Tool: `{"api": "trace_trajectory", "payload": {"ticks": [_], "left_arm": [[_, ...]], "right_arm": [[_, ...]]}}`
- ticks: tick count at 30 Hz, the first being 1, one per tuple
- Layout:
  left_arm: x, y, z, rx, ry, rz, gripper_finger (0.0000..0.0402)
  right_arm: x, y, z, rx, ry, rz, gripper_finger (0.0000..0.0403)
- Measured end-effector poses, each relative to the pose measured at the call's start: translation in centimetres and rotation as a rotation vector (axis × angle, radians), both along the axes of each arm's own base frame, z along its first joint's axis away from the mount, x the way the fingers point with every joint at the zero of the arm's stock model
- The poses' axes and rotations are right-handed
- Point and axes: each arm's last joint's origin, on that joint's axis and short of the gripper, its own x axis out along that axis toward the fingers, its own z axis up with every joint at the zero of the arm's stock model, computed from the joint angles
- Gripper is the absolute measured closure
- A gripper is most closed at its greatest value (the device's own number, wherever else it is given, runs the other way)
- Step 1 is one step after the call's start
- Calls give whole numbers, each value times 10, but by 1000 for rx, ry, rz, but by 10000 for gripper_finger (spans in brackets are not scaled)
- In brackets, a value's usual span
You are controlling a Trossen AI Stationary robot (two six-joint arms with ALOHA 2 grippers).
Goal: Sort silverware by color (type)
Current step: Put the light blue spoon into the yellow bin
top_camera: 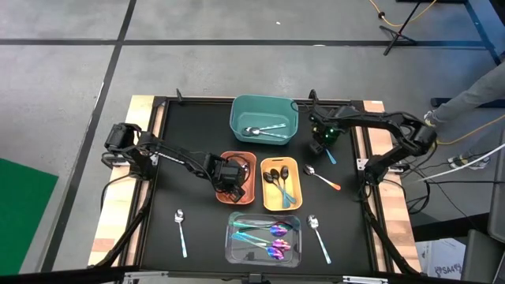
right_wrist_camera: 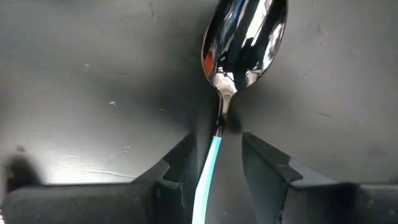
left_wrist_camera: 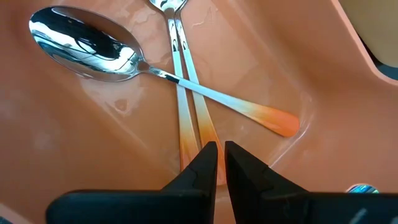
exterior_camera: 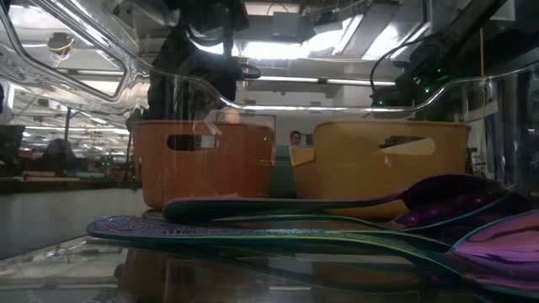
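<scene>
The right claw [right_wrist_camera: 216, 167] is at the far right of the counter [top_camera: 197, 126], just right of the teal bin [top_camera: 264, 117], low over a spoon with a teal handle [right_wrist_camera: 208, 168]. Its jaws stand apart, one on each side of the thin handle, and they do not press it yet; the spoon seems to lie flat on the black mat, the bowl pointing away from the claw. The risk here is the flat, narrow handle. If the claw closes too high, the fingers may slip over it and shut on nothing. If it closes off centre, the spoon could turn or slide aside, and a weak hold may let it fall on the way to a bin.

The left claw [left_wrist_camera: 217, 163] is inside the orange bin [top_camera: 251, 162], nearly closed, and it holds nothing that I can see. Its tips are just above the three pieces with orange handles [left_wrist_camera: 186, 99] that lie crossed on the bin floor. If this arm rises carelessly, it might catch a handle or push the bin.

Three more spoons [top_camera: 181, 229] wait on the mat, at near left, near right and right of the yellow bin [top_camera: 282, 183].
</scene>
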Motion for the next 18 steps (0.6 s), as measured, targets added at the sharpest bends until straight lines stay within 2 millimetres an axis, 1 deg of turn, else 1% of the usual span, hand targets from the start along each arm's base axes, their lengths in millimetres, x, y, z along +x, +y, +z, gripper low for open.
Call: {"api": "trace_trajectory", "payload": {"ticks": [7, 13, 15, 18], "left_arm": [[0, 0, 0, 0, 0, 0, 376], [0, 0, 0, -1, 0, -1, 376], [0, 0, 0, -6, 1, 0, 376], [0, 0, 0, -8, 0, 2, 376]], "right_arm": [[2, -2, -10, 20, 41, 1, 288], [4, -3, -12, 19, 41, 2, 289], [4, -3, -12, 19, 39, 3, 295], [4, -3, -12, 20, 35, 3, 320]]}}
